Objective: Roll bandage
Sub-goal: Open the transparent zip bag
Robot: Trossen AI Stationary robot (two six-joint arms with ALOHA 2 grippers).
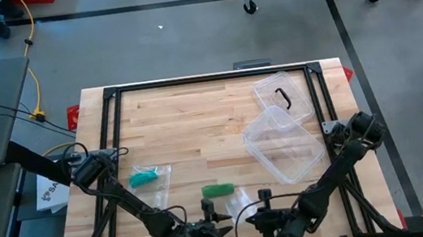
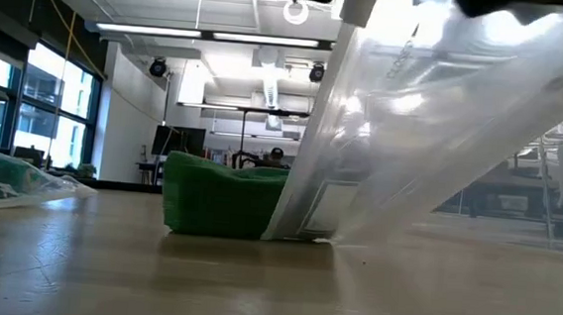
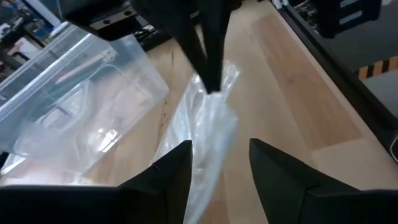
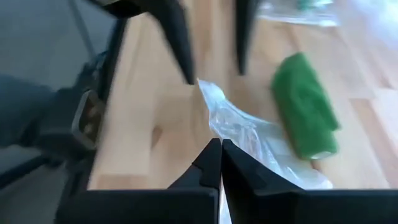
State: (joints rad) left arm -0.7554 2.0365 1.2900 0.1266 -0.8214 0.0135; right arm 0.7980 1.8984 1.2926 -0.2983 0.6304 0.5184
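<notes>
Your right pincer (image 4: 221,163) is at the near edge of the tabletop (image 1: 195,120), a little right of centre, and its two dark fingers are pressed together, pinching the clear plastic wrapper (image 4: 249,134) by one end. From that grip the wrapper stretches away across the wood, and in the low view it rises off the tabletop as a slanted clear sheet (image 2: 433,128) with its lower edge resting on the surface. Your left pincer (image 3: 221,158) is just left of the right one, also at the near edge, and its fingers stand partly apart with a clear gap between them. The wrapper's free end lies close in front of those fingers, but they are not closed on it, and you cannot tell from these views whether a fingertip touches the plastic. The green bandage roll (image 1: 217,189) lies on the tabletop just beyond the two pincers, near the centre, free of both; in the low view it sits flat on the wood right beside the wrapper's lower edge. Further left lies a second clear packet with something green inside (image 1: 148,177). On the right half of the tabletop you have a clear plastic box (image 1: 284,143) and, just beyond it, its lid with a dark handle (image 1: 282,96).
</notes>
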